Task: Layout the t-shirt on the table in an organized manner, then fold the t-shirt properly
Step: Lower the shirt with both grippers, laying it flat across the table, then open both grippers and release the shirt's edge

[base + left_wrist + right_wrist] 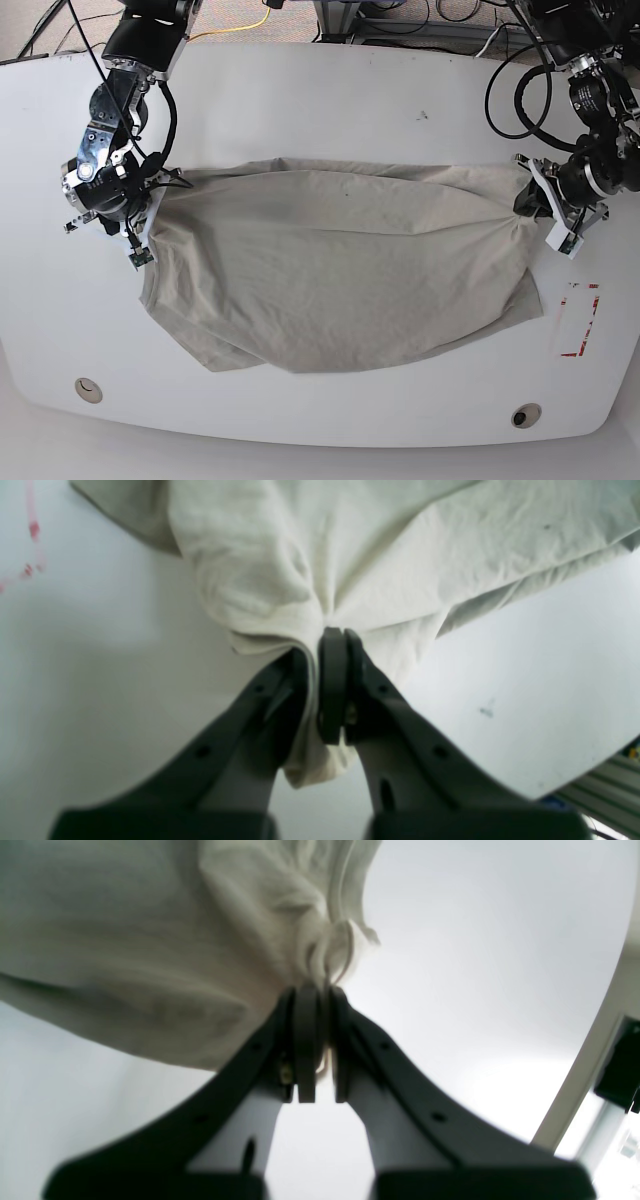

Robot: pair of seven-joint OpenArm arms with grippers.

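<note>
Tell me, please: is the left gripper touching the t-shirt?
Touching. In the left wrist view the left gripper is shut on a bunched fold of the t-shirt, and cloth passes between its fingers.

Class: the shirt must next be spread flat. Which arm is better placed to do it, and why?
Neither alone, probably. The left gripper and right gripper each pinch an opposite end of the t-shirt, stretched between them over the table; both should pull apart together.
</note>
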